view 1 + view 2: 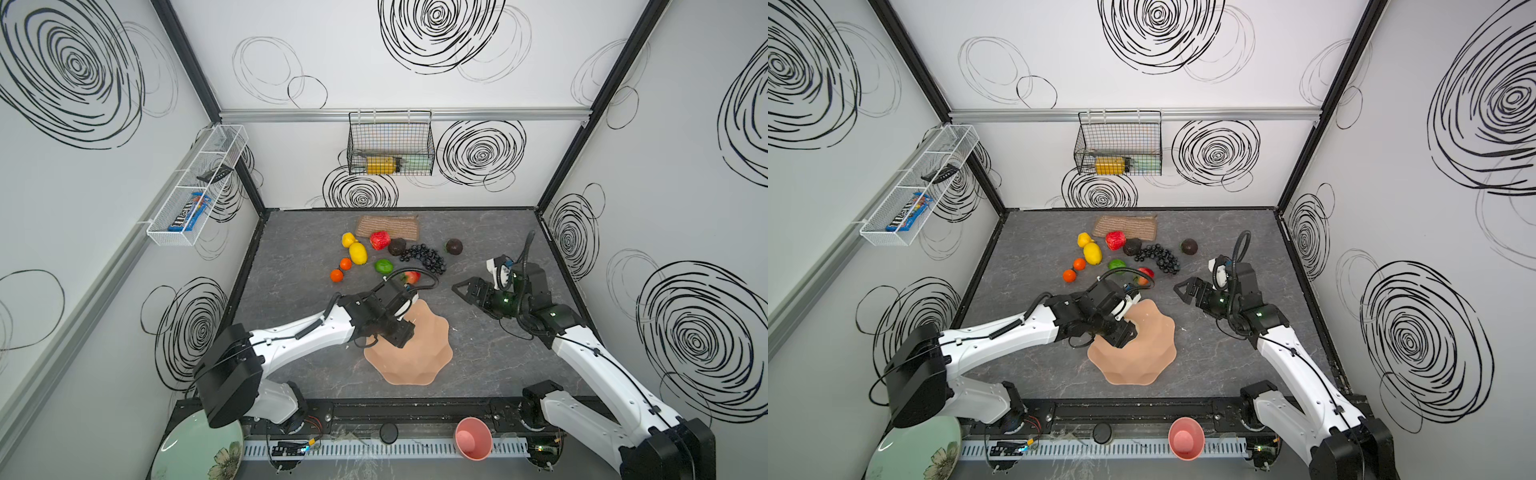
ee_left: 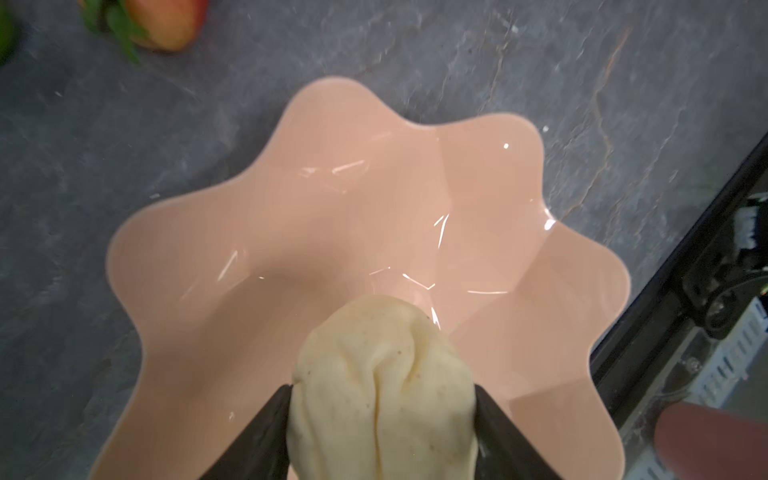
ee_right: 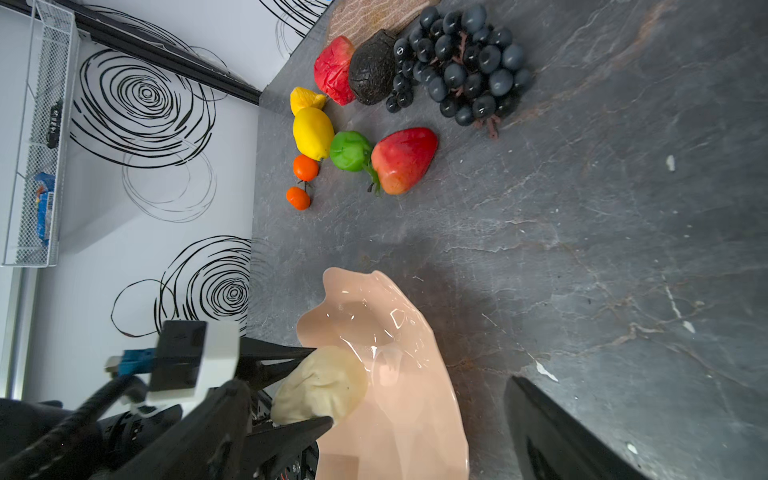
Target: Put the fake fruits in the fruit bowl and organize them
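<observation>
While the grey worktop (image 1: 498, 353) carries the peach fruit bowl (image 1: 419, 361) near its middle, the left tool (image 2: 382, 388) grips the cream pear (image 2: 374, 353) over the bowl's inside, the right tool (image 1: 463, 291) stands wide open and empty off to the bowl's right, and the other fake fruits (image 1: 383, 266) lie clustered beyond the bowl, outside it.

left pincer (image 2: 382, 390) in a grip, right pincer (image 1: 462, 290) wide open

pear (image 2: 382, 374): cut off by edge | strawberry (image 1: 412, 276): half-hidden behind left arm (image 1: 307, 332)
</observation>
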